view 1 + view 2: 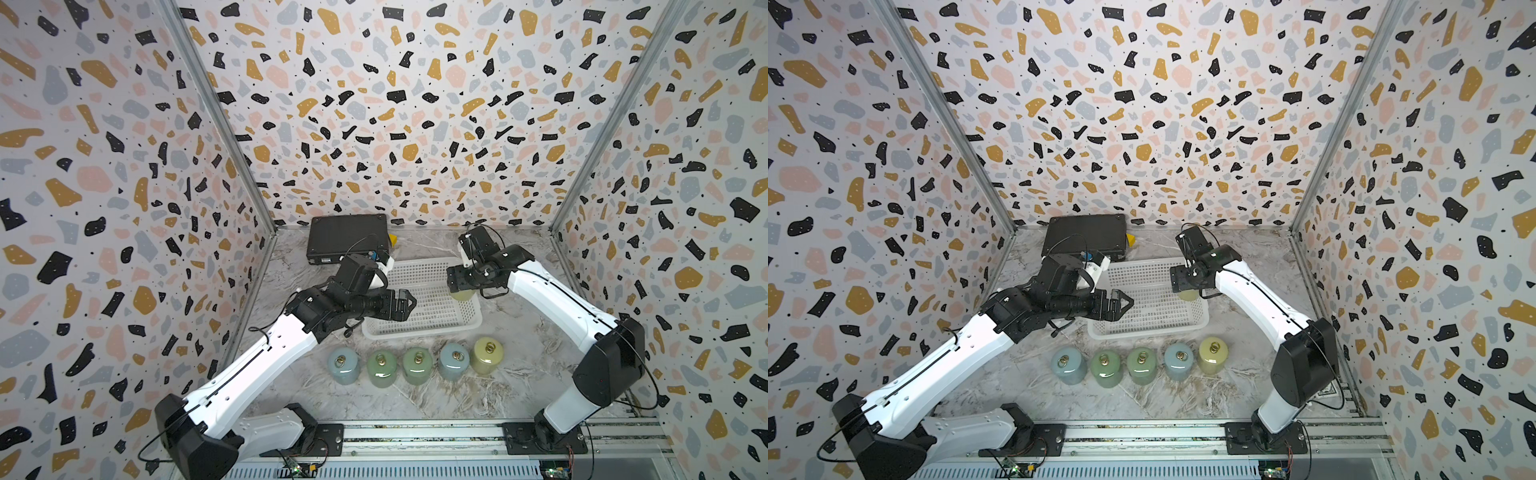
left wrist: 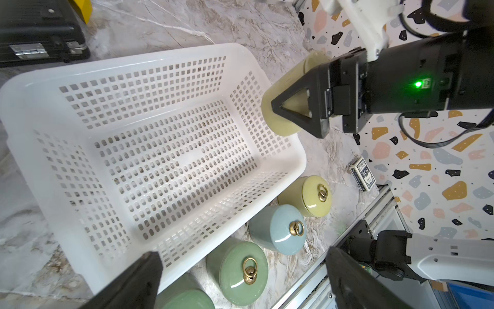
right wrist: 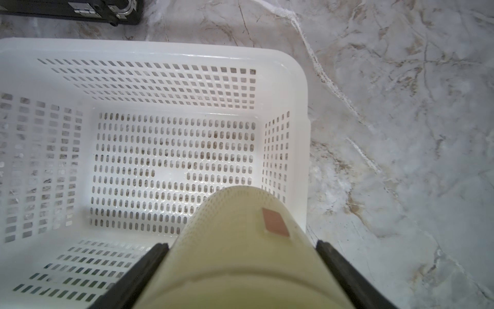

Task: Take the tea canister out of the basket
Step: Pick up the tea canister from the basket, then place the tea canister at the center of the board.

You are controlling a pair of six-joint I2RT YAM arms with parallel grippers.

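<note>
Tea canister [image 3: 232,227]: pinched between the fingers of the right hand [image 3: 242,247]. Its long axis runs parallel to the fingers, and its base projects beyond the fingertips, above the end rim of the basket [image 3: 300,93]. The left hand [image 1: 405,305] is spread and holds nothing (it is the farther one). Probable next travel is outward past that rim, then down to the desk [image 3: 401,133].

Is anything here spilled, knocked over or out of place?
Nothing spilled. The pale yellow canister hangs, seemingly tilted, in the right gripper over the basket rim; a stray card box lies by the wall.
</note>
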